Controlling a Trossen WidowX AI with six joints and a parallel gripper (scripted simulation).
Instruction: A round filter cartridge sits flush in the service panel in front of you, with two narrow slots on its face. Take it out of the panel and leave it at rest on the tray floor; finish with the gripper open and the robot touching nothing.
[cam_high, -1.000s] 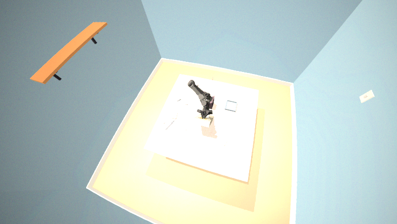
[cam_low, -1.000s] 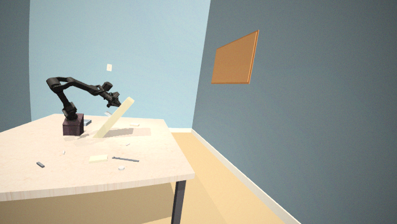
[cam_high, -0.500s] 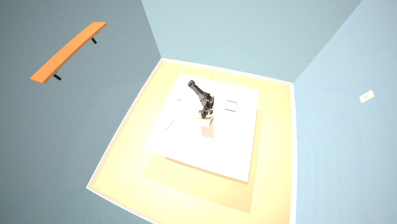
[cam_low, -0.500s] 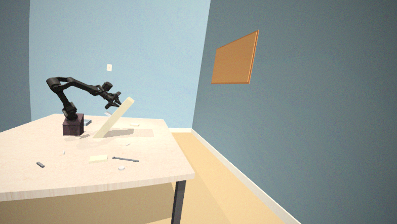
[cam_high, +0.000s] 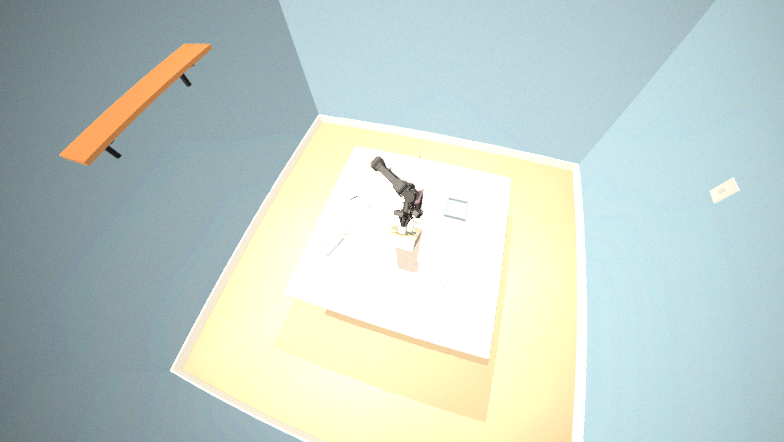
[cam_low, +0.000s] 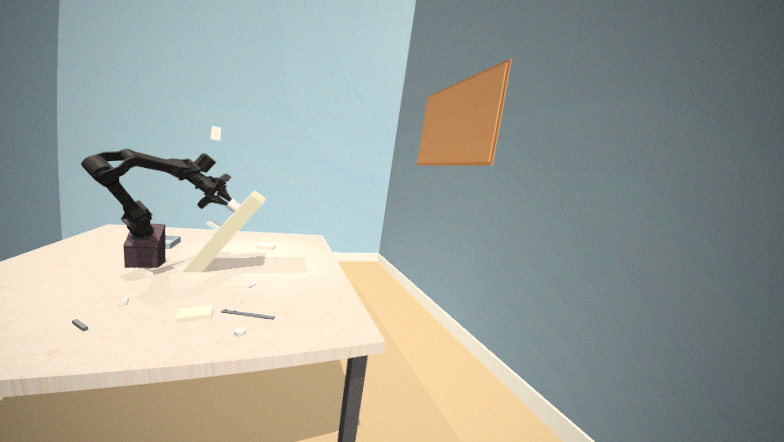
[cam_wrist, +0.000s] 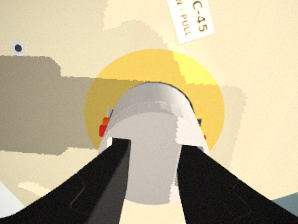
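Note:
The white round cartridge (cam_low: 233, 205) (cam_wrist: 153, 165) stands out from the sloping cream panel (cam_low: 226, 235) (cam_high: 406, 243) (cam_wrist: 270, 40), at the yellow ring (cam_wrist: 155, 62) on its face. Red and orange parts show at its sides in the wrist view. Whether its far end is still inside the opening is hidden. My gripper (cam_wrist: 153, 148) (cam_low: 230, 200) is shut on the cartridge, with its black fingertips in the two slots. The grey-blue tray (cam_high: 456, 219) (cam_low: 173, 242) lies on the table beside the robot's base, away from the gripper.
The wooden table (cam_low: 307, 329) also holds a cream block (cam_low: 194, 313), a dark thin bar (cam_low: 247, 314), a small white disc (cam_low: 239, 331) and a small dark block (cam_low: 79, 325). A pale flat block (cam_low: 265, 245) lies behind the panel. The panel leans upward, away from the robot's base.

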